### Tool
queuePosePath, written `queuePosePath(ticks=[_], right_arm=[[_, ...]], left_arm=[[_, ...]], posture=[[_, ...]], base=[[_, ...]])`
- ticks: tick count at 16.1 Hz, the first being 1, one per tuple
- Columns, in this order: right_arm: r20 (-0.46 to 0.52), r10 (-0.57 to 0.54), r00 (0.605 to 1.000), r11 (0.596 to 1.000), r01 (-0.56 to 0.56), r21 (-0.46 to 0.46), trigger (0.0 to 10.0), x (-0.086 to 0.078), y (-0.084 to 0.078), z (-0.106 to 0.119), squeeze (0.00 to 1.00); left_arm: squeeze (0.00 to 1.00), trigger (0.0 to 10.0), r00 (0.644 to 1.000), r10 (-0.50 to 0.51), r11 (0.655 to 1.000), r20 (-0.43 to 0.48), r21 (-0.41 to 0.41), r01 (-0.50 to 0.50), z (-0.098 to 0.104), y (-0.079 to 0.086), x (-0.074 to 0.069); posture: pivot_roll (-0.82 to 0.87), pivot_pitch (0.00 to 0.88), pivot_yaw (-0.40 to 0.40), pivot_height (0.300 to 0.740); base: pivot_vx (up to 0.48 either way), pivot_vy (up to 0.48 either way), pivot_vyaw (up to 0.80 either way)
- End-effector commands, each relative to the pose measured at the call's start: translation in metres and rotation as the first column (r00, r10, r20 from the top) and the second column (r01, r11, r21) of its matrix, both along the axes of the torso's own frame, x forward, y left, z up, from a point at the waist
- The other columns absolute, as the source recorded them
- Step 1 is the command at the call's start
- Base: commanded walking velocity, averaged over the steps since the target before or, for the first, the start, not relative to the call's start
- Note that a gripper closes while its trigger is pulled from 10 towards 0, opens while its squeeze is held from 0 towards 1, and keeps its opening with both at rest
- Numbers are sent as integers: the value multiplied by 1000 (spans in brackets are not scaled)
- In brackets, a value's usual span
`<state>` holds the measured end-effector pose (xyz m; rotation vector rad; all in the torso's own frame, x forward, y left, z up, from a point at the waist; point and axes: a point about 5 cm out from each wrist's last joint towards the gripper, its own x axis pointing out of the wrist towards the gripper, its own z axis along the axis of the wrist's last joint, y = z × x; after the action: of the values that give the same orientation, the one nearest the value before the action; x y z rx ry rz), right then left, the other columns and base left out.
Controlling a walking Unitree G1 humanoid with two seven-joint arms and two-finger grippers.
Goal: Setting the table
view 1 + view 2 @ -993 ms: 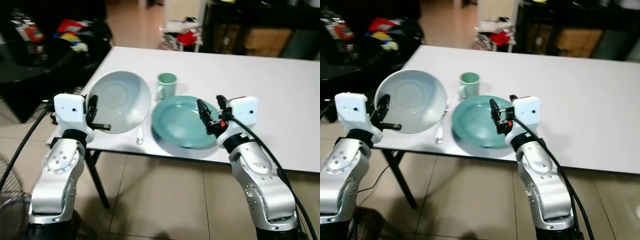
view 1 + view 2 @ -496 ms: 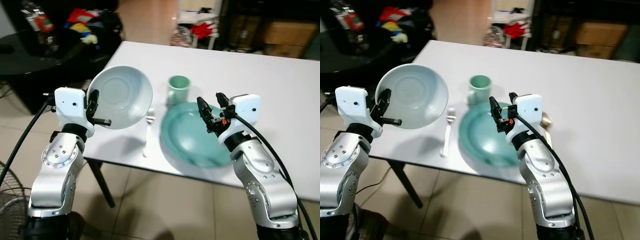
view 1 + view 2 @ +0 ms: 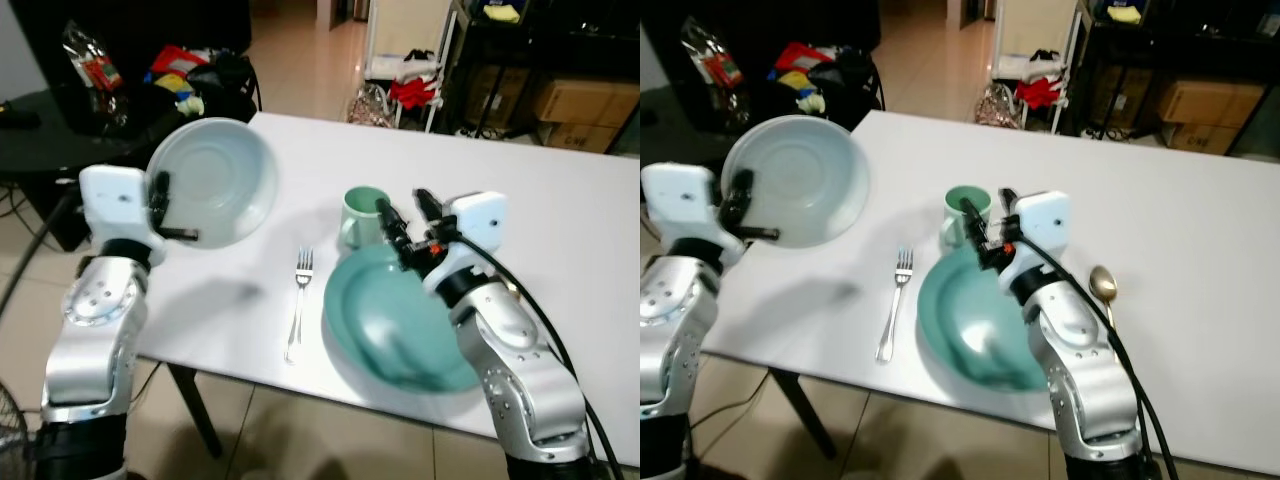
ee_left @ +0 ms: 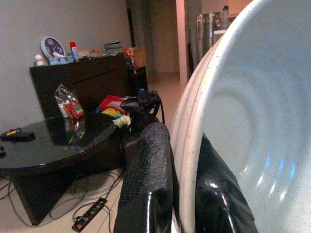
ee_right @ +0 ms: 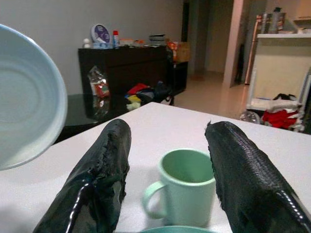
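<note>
My left gripper (image 3: 172, 212) is shut on the rim of a pale blue-white bowl (image 3: 212, 180). The bowl hangs tilted above the white table (image 3: 560, 230), over its left corner. In the left wrist view the black fingers (image 4: 150, 184) pinch the bowl (image 4: 252, 107) at its edge. My right gripper (image 3: 402, 200) stands open over the far edge of a teal plate (image 3: 400, 320), just in front of a green mug (image 3: 360, 215). The mug (image 5: 187, 194) sits between the open fingers (image 5: 104, 170) in the right wrist view. A fork (image 3: 298, 300) lies left of the plate and a spoon (image 3: 1102, 285) lies to its right.
A black glass side table (image 3: 60, 110) with bags and colourful clutter stands to the left of the white table. Dark shelves with cardboard boxes (image 3: 570, 95) line the back right. Red cloth (image 3: 415, 90) lies on a white rack beyond the table's far edge.
The bowl has moved left through the air, uncovering the fork. The camera has shifted closer. My right gripper stays open over the plate.
</note>
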<state>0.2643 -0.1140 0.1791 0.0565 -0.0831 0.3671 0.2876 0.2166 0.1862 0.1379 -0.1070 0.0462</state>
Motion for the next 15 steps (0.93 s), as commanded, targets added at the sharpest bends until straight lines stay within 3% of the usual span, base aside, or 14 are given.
queuePosePath(ticks=[1, 6, 7, 8, 9, 12, 15], right_arm=[[17, -4, 1000, 1000, 4, -1, 10000, -3, -7, 5, 0], [-17, 95, 995, 996, -95, -2, 10000, -6, -6, 3, 0], [-15, 114, 993, 993, -114, -10, 10000, -8, -7, 4, 0], [-15, 149, 989, 989, -149, -15, 10000, -11, -8, 5, 0], [-14, 166, 986, 986, -166, -17, 10000, -12, -8, 5, 0], [-38, 273, 961, 959, -275, -62, 10000, -27, -7, 3, 0], [-79, 334, 939, 931, -342, -124, 10000, -34, -10, -2, 0]], left_arm=[[0, 10000, 998, -46, 999, 34, -9, 46, 8, -10, 2], [0, 10000, 1000, -2, 997, -24, -73, 0, 8, -1, 22], [0, 10000, 997, -24, 991, -68, -132, 14, 4, -1, 30], [0, 10000, 989, -39, 977, -142, -214, 8, -4, 0, 38], [0, 10000, 985, -39, 971, -166, -239, -2, -8, 2, 41], [0, 10000, 970, -58, 910, -236, -413, -47, -16, 8, 57], [0, 10000, 934, -76, 859, -349, -498, -116, -29, 10, 65]], posture=[[41, 0, 35, 740], [41, 0, 45, 740], [40, 0, 51, 740], [35, 0, 61, 740], [34, 0, 63, 740], [24, 0, 83, 740], [26, 0, 87, 740]], base=[[349, 0, 0], [0, 0, 0], [0, 0, 0], [0, 0, 0], [0, 0, 0], [0, 0, 0], [0, 0, 0]])
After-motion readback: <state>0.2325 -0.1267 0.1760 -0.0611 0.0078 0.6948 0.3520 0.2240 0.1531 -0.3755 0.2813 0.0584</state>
